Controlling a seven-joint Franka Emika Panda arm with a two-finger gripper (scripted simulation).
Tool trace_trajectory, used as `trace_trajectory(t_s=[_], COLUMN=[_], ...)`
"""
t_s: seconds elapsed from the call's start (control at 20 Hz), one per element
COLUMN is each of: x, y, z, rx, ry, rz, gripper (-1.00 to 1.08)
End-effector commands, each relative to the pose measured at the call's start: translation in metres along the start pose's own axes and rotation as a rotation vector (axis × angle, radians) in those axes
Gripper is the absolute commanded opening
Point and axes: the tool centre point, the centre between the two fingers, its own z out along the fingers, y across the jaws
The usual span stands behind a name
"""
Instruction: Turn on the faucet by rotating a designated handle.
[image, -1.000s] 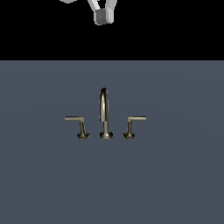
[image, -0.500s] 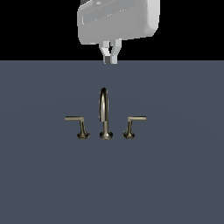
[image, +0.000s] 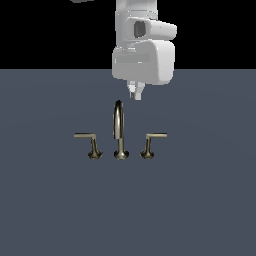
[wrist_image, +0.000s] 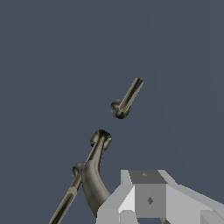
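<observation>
A flat slate-blue counter (image: 200, 210) fills the lower part of the exterior view, with plain black behind it. Above its far edge hangs the arm's white wrist housing, and below that the gripper (image: 135, 92) points down, its fingers drawn close with only a sliver between them and nothing held. It hangs in the air above and just beyond the top of the arched spout (image: 118, 120), touching nothing.

Below it stands the faucet (image: 120, 150), a row of three flared bases on the counter. The spout is in the middle. On the exterior view's right is the designated handle (image: 152, 140), its thin arm jutting toward that same side. On the exterior view's left is the mirror lever (image: 88, 141). In the wrist view the designated handle (wrist_image: 127, 98) lies clear of the spout's curve (wrist_image: 94, 175), with open counter around it.

This looks like the approach step: no contact has been made. The next move, as I judge it, calls for shifting toward the exterior view's right and descending beside the lever arm, near its free end, so a sideways push can swing it about its post while staying clear of the spout.
</observation>
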Motion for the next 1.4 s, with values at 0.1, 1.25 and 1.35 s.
trace_trajectory(t_s=[0.1, 1.25, 1.35], x=[0.022, 0.11, 0.111], y=[-0.009, -0.018, -0.017], z=[0.031, 0.138, 0.139], rx=[0.002, 0.008, 0.008], ry=[-0.002, -0.01, -0.011], rz=[0.122, 0.559, 0.562], gripper=[-1.0, -1.0, -1.0])
